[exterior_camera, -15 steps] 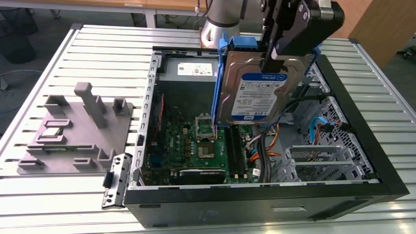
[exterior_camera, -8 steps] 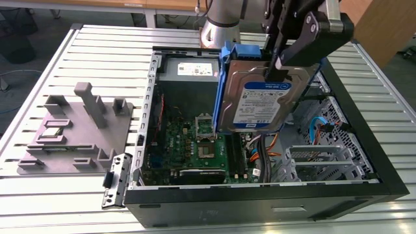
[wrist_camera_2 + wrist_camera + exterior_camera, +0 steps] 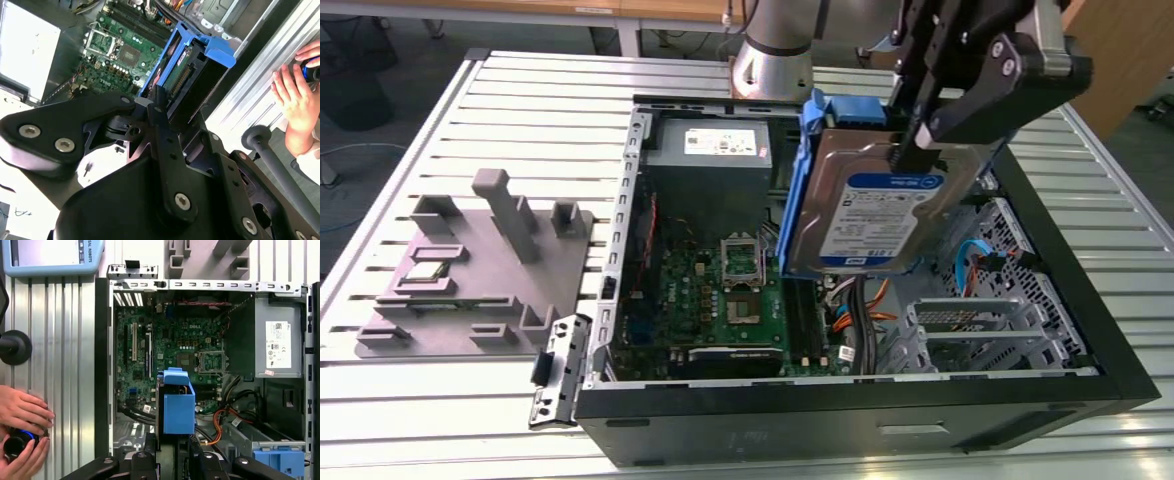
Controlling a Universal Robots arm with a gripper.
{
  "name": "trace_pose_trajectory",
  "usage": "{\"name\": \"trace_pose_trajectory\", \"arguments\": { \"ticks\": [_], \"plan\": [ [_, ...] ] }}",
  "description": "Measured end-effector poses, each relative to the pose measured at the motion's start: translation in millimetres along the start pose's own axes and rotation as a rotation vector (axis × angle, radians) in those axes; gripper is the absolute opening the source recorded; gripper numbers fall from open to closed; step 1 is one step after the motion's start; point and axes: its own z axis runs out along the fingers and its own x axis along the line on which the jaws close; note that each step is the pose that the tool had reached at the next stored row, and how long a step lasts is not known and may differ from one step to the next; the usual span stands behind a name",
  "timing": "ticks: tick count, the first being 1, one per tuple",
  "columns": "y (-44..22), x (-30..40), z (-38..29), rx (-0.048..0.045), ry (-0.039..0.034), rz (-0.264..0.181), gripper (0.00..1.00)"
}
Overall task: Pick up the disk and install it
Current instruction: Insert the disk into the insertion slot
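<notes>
1. The disk (image 3: pixel 881 215) is up in the air over the open case (image 3: pixel 1107 385). It hangs on edge, label facing the exterior camera, over the strip between the board (image 3: pixel 720 290) and the drive cage (image 3: pixel 974 320). I can't see it touching anything down there.
2. The jaws are pinching the disk near its upper end, one finger flat on the label face and the other behind it. The gripper (image 3: pixel 910 150) has it by the flat sides, which leaves the blue side rails free. My guess is that's deliberate, since the rails look like the part that has to mate with the bay.
3. The case lies on its side with the panel off, so everything opens upward. That looks like why the arm works from straight above.
4. In the first wrist view the disk (image 3: pixel 178 410) shows as a blue end-on block over the cables beside the board, so it's hanging pretty much plumb. In the second wrist view the disk (image 3: pixel 181 79) shows its connector end.
5. Pose: the arm rises from the table behind the case, with the wrist bent over so the gripper points down into the opening.
6. A bare blue bracket (image 3: pixel 277 460) sits in the cage corner, well apart from the disk.
7. A person's hand (image 3: pixel 22 412) rests on the table just beside the case, on a small dark knob.
</notes>
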Motion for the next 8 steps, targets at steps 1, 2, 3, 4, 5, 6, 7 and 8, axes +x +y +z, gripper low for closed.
{"name": "trace_pose_trajectory", "arguments": {
  "ticks": [1, 2, 3, 4, 5, 6, 7, 8],
  "plan": [
    [-2.3, 0.5, 0.0, -0.0002, 0.0, 0.0, 0.35],
    [-4.5, 1.1, 0.1, -0.0003, 0.0, 0.0, 0.35],
    [-6.2, 2.0, 0.2, -0.0004, 0.0, 0.0, 0.35],
    [-7.6, 3.2, 0.3, -0.0005, 0.0, 0.001, 0.35],
    [-8.7, 4.9, 0.5, -0.0004, -0.0001, 0.001, 0.35],
    [-9.5, 6.7, 0.7, -0.0004, -0.0002, 0.001, 0.35],
    [-10.2, 8.6, 0.9, -0.0004, -0.0001, 0.001, 0.35],
    [-10.8, 10.6, 1.0, -0.0004, 0.0, 0.002, 0.35]
  ]
}}
